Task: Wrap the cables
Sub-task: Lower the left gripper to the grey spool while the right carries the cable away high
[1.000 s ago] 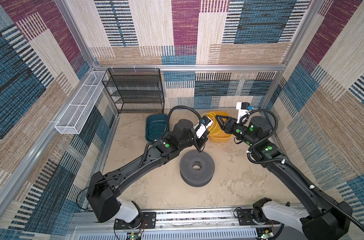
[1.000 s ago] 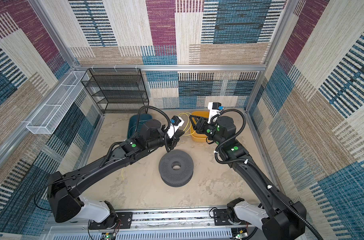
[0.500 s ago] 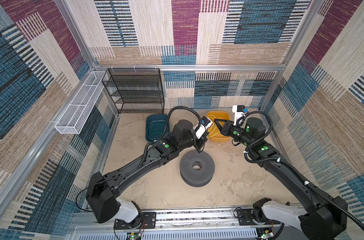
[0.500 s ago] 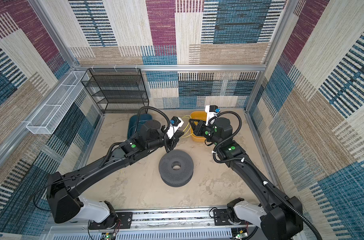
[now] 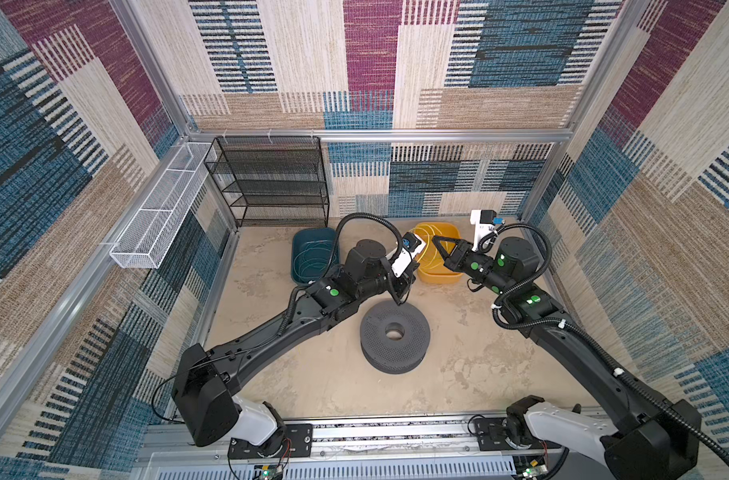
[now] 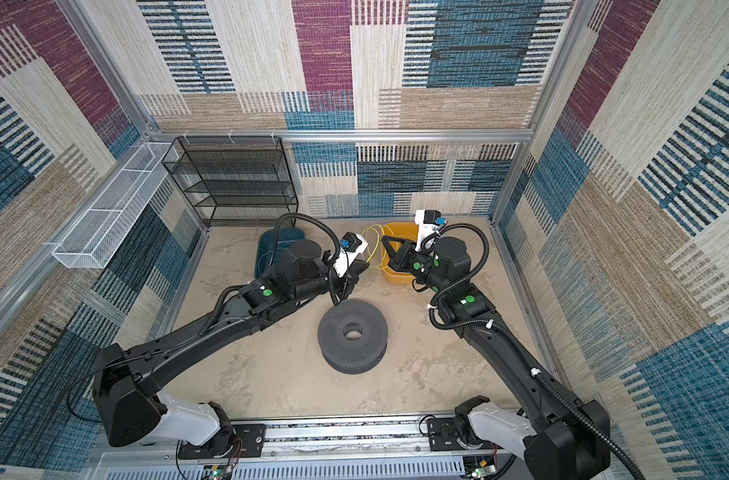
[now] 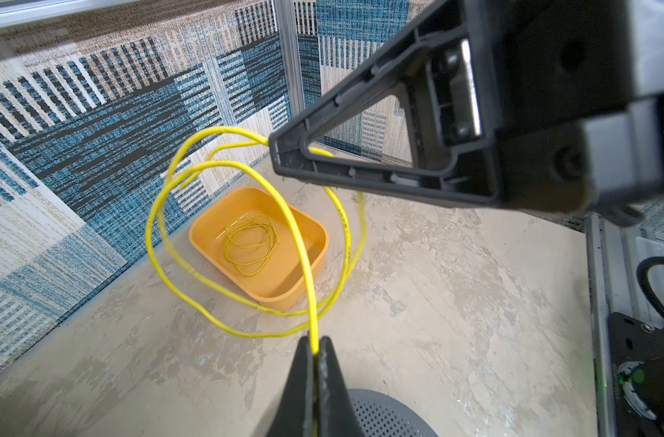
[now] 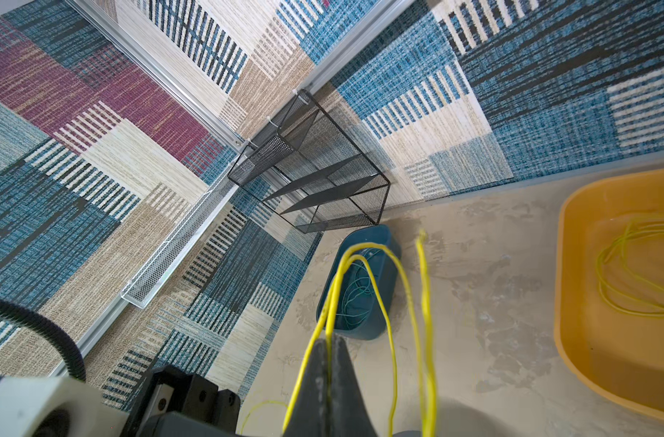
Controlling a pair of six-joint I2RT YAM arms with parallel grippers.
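Your left gripper [image 7: 315,345] is closed on the cable [image 7: 310,302], with one yellow strand pinched between its fingertips. Your right gripper [image 8: 326,342] is likewise closed on the cable, which leaves its fingertips as two strands. In the left wrist view the right gripper's tip meets the top of the loops. The cable hangs in loose round loops between the two grippers, clear of the counter [image 5: 458,353]. In both top views the grippers meet at about 12 to 1 o'clock from the spool [image 5: 375,332], which lies flat at mid-counter. The yellow bin [image 5: 437,276] sits at 1 o'clock from the spool, just behind the loops, and holds a second yellow coil [image 7: 251,246]. The blue bin [image 5: 295,257] sits at about 11 o'clock from the spool and holds a thin greenish coil [image 8: 355,299]. The rack [image 5: 271,183] stands against the back wall at 11 o'clock.
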